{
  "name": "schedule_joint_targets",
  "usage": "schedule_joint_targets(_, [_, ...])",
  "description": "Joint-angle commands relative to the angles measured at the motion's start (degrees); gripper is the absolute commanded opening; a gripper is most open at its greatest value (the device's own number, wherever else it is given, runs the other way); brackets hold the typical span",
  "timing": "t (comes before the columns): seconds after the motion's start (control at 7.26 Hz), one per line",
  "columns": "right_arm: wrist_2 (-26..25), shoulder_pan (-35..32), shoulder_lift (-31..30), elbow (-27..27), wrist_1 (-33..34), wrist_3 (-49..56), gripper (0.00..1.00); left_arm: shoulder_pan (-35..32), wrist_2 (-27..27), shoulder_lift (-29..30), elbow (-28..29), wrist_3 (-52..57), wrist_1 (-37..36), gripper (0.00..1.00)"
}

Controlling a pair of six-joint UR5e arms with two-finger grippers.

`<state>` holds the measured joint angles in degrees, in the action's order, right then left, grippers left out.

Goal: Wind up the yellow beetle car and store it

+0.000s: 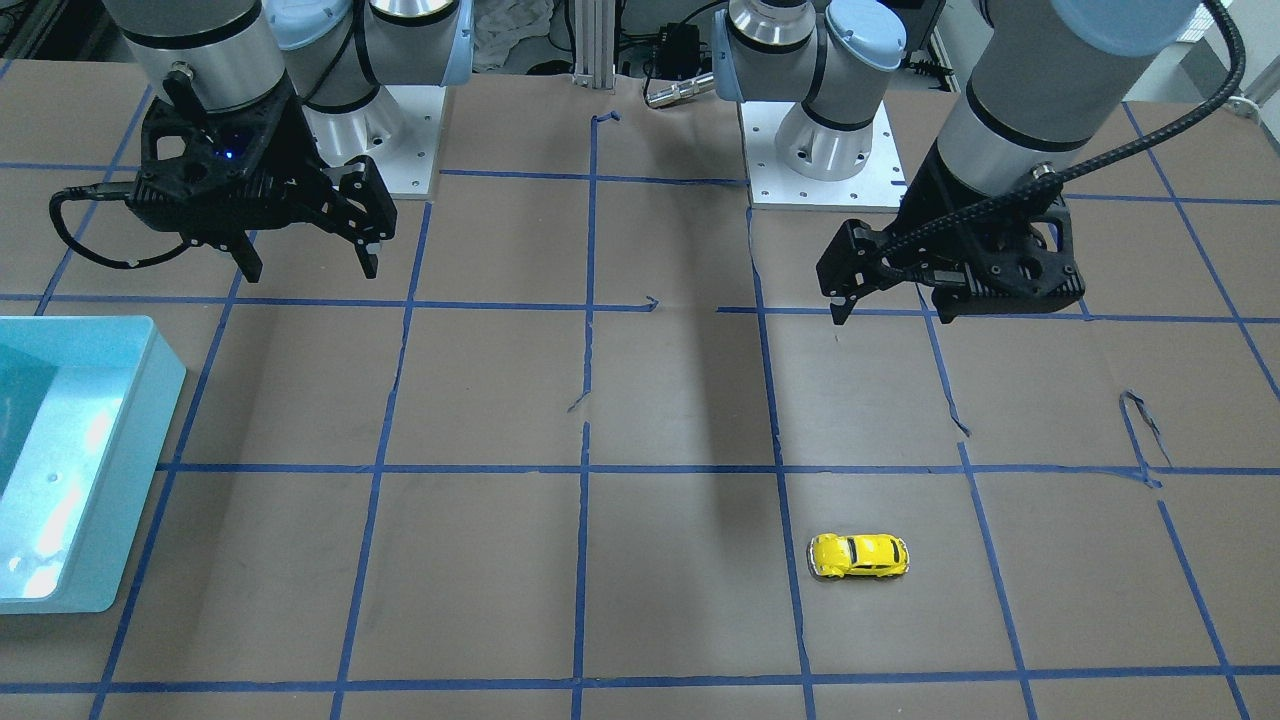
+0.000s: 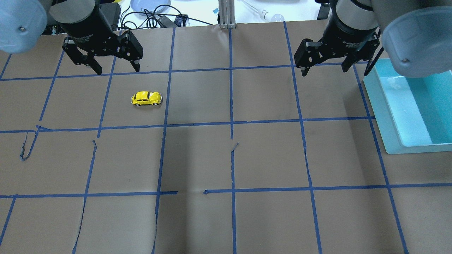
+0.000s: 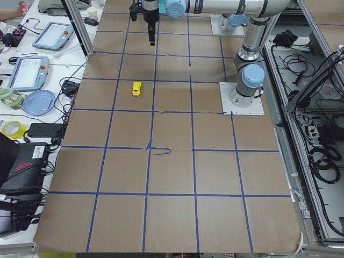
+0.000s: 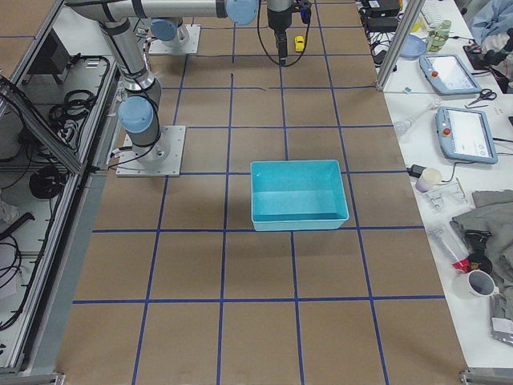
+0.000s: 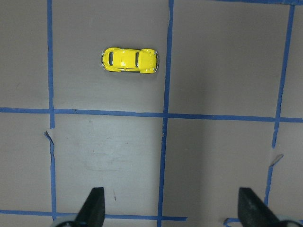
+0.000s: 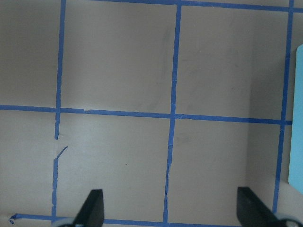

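Note:
The yellow beetle car stands on its wheels on the brown paper, alone inside a taped square on the robot's left side. The front view shows the yellow beetle car side-on, and it lies near the top of the left wrist view. My left gripper hovers open above the table, a little beyond the car, with nothing between its fingers. My right gripper hangs open and empty over bare paper, far from the car, next to the bin.
A light-blue bin sits on the robot's right side, and its edge shows in the right wrist view. Blue tape lines grid the paper, and the tape is torn in places. Tablets, cables and cups lie on the side benches.

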<state>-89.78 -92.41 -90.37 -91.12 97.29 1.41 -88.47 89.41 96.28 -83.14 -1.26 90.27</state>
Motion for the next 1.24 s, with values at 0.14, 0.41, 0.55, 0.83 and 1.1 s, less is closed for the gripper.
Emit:
schedule_joint_targets(0.14, [0.13, 0.04, 0.01, -0.02, 0.0, 0.0, 1.0, 0.05, 0.15, -0.31, -0.35, 0.56, 0.17, 1.0])
schedule_joint_targets(0.41, [0.04, 0.12, 0.1, -0.02, 0.0, 0.0, 1.0, 0.14, 0.24, -0.92, -1.76, 0.56, 0.09, 1.0])
schedule_joint_targets(0.55, [0.04, 0.04, 0.02, -0.02, 0.0, 0.0, 1.0, 0.14, 0.24, -1.01, -1.76, 0.47, 0.09, 1.0])
schedule_joint_targets(0.83, [0.04, 0.12, 0.01, -0.02, 0.0, 0.09, 1.0, 0.49, 0.67, -1.1, -1.76, 0.47, 0.17, 1.0])
schedule_joint_targets(1.1, [0.04, 0.04, 0.01, -0.02, 0.0, 0.09, 1.0, 0.49, -0.28, -1.01, -1.76, 0.47, 0.17, 1.0])
